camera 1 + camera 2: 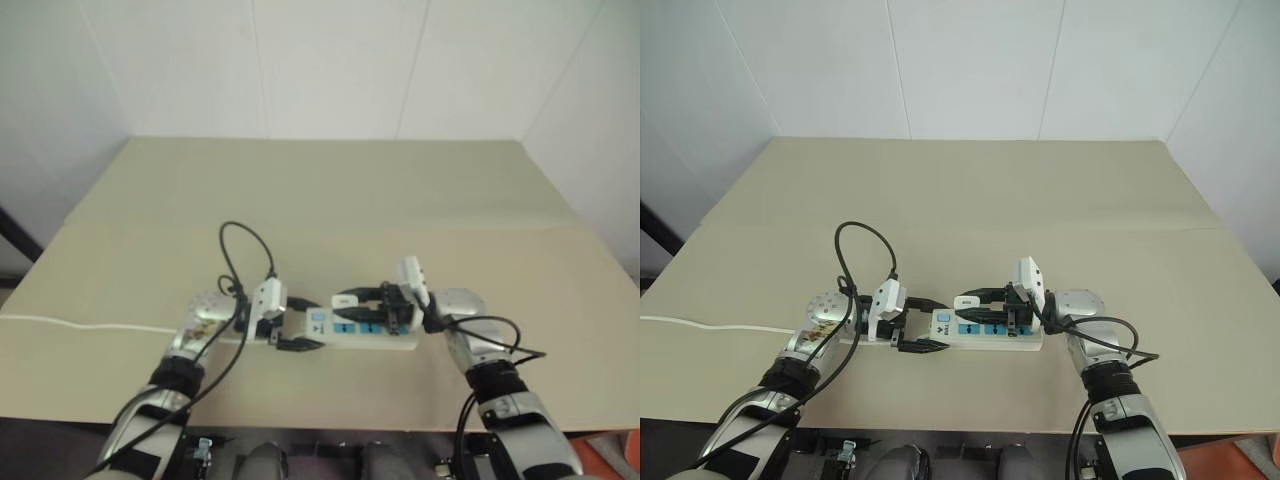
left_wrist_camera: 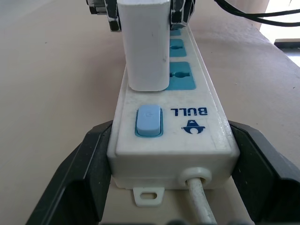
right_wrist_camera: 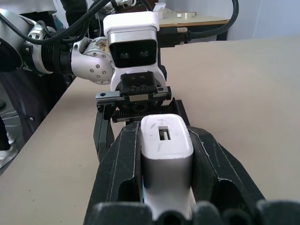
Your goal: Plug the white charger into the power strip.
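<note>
Above the switch end of the power strip (image 2: 171, 117), the white charger (image 2: 145, 44) hangs clenched between the two black fingers of the right pincer (image 3: 166, 154), its body standing over the first blue socket face (image 2: 180, 77) next to the pale blue switch (image 2: 149, 121). From the left wrist view I cannot tell whether the prongs are already in the holes or just resting on the socket face. The strip lies flat on the tabletop (image 1: 330, 200), its white cord (image 1: 80, 325) trailing off toward the robot's left. The left pincer (image 1: 923, 325) straddles the switch end with its fingers spread wide, one on each long side of the strip; they look close to the casing, yet whether they actually press it is unclear. That is the main risk, in my judgement: if the strip is only loosely bracketed, a downward push that is slightly off the socket holes could slide or tip the bar instead of seating the prongs. A charger tilted in the grip would make the prongs catch on the socket rim and jam, or twist the smooth white body out from between the fingers. Pressing too near the switch could also knock it. The black cables looping off both wrists lie close to the work and could snag.
</note>
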Controlling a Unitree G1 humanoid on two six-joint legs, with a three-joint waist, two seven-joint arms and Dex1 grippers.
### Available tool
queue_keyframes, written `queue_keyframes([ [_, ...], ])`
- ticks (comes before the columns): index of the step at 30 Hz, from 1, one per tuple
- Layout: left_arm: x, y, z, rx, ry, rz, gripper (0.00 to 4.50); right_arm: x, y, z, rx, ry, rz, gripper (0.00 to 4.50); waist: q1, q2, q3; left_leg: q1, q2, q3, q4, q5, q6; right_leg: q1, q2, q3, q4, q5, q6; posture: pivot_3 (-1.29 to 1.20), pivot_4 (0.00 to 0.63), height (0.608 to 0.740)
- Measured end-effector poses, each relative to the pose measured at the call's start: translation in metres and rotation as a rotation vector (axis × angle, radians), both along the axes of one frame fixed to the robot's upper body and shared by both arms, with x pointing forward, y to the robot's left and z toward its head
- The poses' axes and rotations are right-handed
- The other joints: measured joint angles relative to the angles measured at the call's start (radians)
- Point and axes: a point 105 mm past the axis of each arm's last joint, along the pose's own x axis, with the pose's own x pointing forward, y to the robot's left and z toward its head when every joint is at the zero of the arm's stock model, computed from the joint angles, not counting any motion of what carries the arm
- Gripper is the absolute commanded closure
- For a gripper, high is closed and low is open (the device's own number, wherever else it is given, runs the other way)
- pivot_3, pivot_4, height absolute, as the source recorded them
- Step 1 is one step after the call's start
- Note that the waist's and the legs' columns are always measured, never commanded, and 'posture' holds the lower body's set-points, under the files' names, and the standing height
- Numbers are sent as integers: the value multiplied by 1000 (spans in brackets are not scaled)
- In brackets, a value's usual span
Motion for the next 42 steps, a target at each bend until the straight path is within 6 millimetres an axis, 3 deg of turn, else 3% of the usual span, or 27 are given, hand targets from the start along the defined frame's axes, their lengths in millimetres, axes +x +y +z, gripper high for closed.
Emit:
queue_keyframes([
  [11, 0, 1, -1, 2, 2, 3, 1243, -1, -1, -5, 6, -60, -13, 3373, -2, -1, -1, 1, 0, 0, 0, 0, 0, 1, 0, 0, 0, 0, 0, 0, 150, 740],
  [23, 1, 4, -1, 6, 14, 13, 1243, 3, 3, -5, -6, 1, -30, 3373, -6, -2, -3, 3, 1, 0, -1, 0, 0, 2, 1, 1, 1, 0, 0, 0, 150, 740],
  [32, 0, 4, -1, 7, 14, 9, 1243, 1, -1, -13, -55, -109, -76, 220, -9, -5, -4, 3, 1, 0, -1, 0, 0, 2, 1, 1, 0, 0, 0, 0, 150, 740],
  [33, 0, 4, -1, 7, 14, 9, 1243, 1, -1, -13, -54, -114, -76, 39, -9, -5, -4, 3, 1, 0, -1, 0, 0, 2, 1, 1, 0, 0, 0, 0, 150, 740],
  [41, 0, 3, -2, 6, 21, 9, 1243, 1, -1, -13, -55, -133, -80, 39, -9, -5, -4, 3, 1, 0, -1, 0, 0, 2, 1, 1, 0, 0, 0, 0, 150, 740],
  [42, 1, 3, -1, 5, 34, 9, 893, 1, -1, -12, -56, -134, -81, 13, -9, -5, -4, 3, 1, 0, -1, 0, 0, 2, 1, 1, 0, 0, 0, 0, 150, 740],
])
